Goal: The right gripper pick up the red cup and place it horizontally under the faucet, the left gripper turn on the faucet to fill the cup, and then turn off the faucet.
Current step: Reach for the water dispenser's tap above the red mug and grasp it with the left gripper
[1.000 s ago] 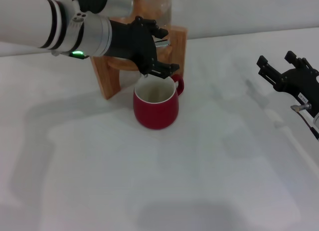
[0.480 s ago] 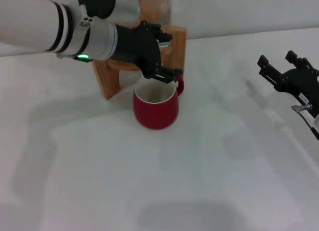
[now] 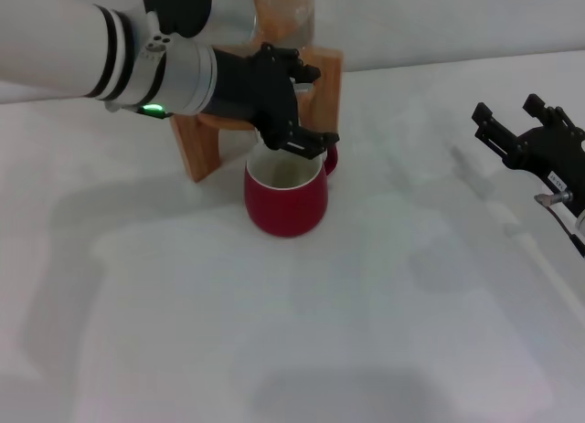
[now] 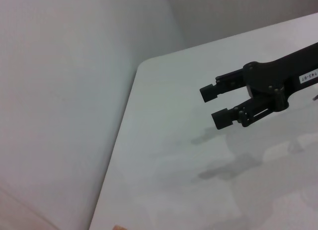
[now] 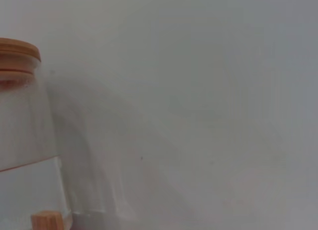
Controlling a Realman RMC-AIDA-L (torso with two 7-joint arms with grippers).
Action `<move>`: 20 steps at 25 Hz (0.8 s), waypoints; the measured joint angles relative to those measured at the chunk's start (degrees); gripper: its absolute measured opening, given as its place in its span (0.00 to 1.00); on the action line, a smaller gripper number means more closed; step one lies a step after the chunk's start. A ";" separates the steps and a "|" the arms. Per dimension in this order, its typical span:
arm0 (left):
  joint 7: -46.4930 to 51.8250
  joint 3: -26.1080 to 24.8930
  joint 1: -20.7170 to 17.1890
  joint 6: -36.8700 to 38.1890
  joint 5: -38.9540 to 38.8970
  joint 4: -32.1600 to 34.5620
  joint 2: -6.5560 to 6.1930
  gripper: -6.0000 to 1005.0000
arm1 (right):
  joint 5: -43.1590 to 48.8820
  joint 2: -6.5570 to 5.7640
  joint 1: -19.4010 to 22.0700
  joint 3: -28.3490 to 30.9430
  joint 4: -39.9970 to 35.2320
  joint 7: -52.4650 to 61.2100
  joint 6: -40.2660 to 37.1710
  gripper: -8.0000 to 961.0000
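The red cup (image 3: 285,202) stands upright on the table in front of the wooden stand (image 3: 196,147), handle to the back right, white inside showing. My left gripper (image 3: 306,105) reaches in from the left, just above the cup's far rim. It is open, with one finger high and one low around the spot where the faucet sticks out. The claw hides most of the faucet. My right gripper (image 3: 512,121) is open and empty at the far right, well away from the cup. It also shows in the left wrist view (image 4: 214,105).
The glass dispenser jar (image 3: 285,12) sits on the wooden stand at the back. In the right wrist view the jar (image 5: 22,120) shows its wooden lid (image 5: 17,48). The white table (image 3: 320,332) stretches in front and to the right, with a wall behind.
My left claw has shifted a little to the right and down at the faucet, over the cup's rim. The cup and the right arm have not moved.
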State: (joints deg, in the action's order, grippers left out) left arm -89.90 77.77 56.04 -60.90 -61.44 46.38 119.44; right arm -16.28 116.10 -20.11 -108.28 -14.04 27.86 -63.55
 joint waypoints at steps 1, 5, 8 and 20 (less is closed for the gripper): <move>0.01 0.00 -0.02 -0.07 -0.01 0.01 0.00 0.86 | 0.02 0.00 0.00 0.00 -0.01 0.00 0.00 0.89; 0.03 0.01 -0.05 -0.52 -0.02 0.03 0.00 0.86 | 0.03 0.00 -0.01 0.00 -0.02 0.00 0.00 0.89; 0.08 0.02 -0.10 -0.81 -0.01 0.52 0.00 0.86 | 0.03 0.00 -0.02 0.00 -0.02 0.00 0.01 0.89; 0.83 -0.28 -0.41 -2.63 0.06 1.48 -0.16 0.86 | -0.06 0.00 -0.15 0.00 -0.02 0.00 0.01 0.89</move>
State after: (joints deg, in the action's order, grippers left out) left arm -89.07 77.50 55.63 -63.52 -61.38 47.86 119.29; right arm -16.35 116.10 -20.26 -108.28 -14.06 27.86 -63.54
